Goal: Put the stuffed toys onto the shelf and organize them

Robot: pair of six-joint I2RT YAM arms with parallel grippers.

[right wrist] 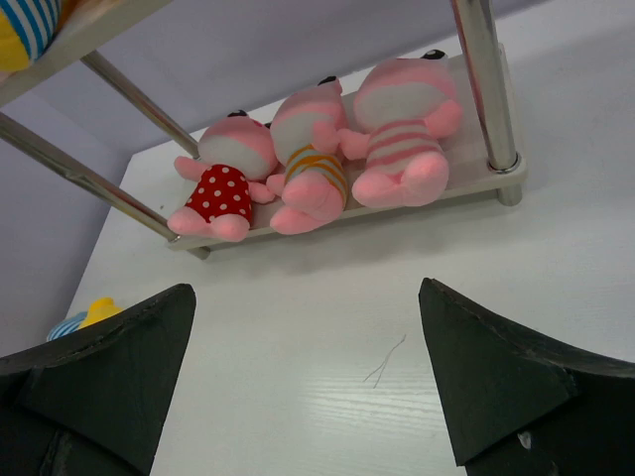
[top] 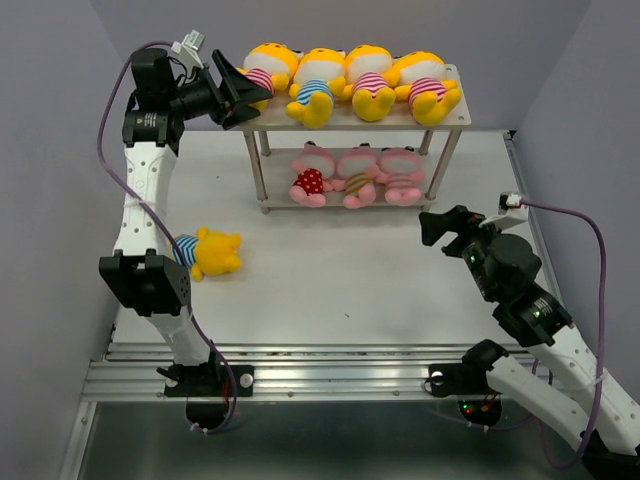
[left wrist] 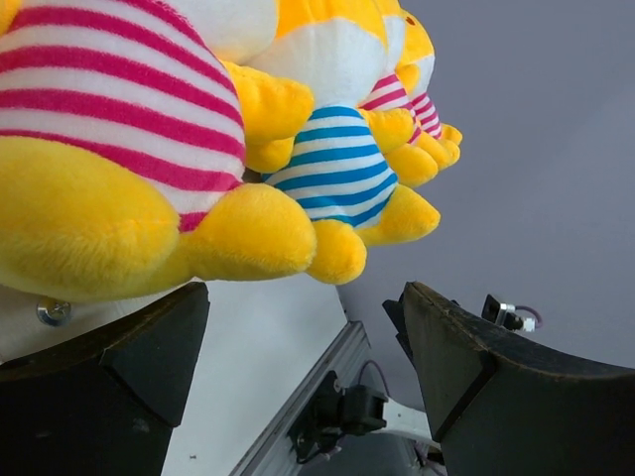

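Left gripper point(left wrist: 306, 297) and right gripper point(right wrist: 306, 297) are both gaping empty, so I'm guessing the stray yellow toy point(top: 212, 252) is getting shelved next.

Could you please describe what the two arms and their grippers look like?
The left arm and right arm have white links, black joints and a purple cable each. The left gripper and right gripper carry matte black wedge-shaped fingers.
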